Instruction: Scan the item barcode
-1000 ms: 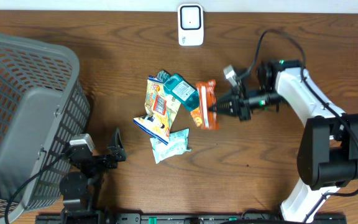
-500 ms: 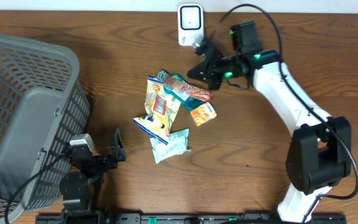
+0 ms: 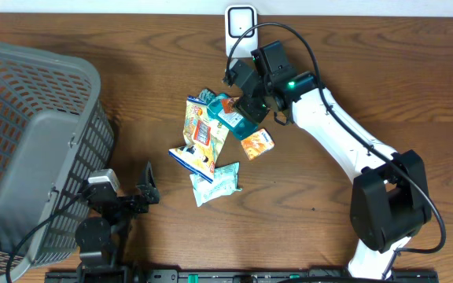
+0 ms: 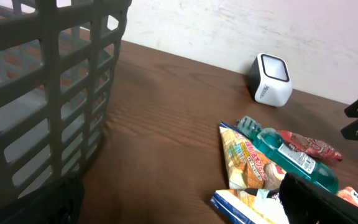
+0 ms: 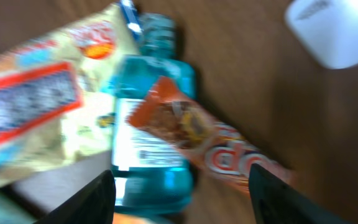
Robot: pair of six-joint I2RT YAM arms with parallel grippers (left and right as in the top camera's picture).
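Note:
The white scanner (image 3: 241, 30) stands at the table's back edge and shows in the right wrist view (image 5: 334, 31) and the left wrist view (image 4: 271, 79). The item, an orange-red snack packet (image 5: 210, 146), lies slanted across a teal bottle (image 5: 151, 130) on the pile, free of any grip. My right gripper (image 3: 243, 93) hovers just above them, open, its fingers (image 5: 95, 196) wide on either side. My left gripper (image 3: 126, 200) rests at the front left, open and empty, facing the pile.
A grey basket (image 3: 30, 141) fills the left side. The pile also holds a yellow snack bag (image 3: 203, 126), an orange packet (image 3: 256, 143) and a pale teal packet (image 3: 219, 182).
My right gripper carried the orange-red packet from the pile's right side up toward the scanner, then over the pile, and opened. The packet now lies on the teal bottle. The left arm stayed still.

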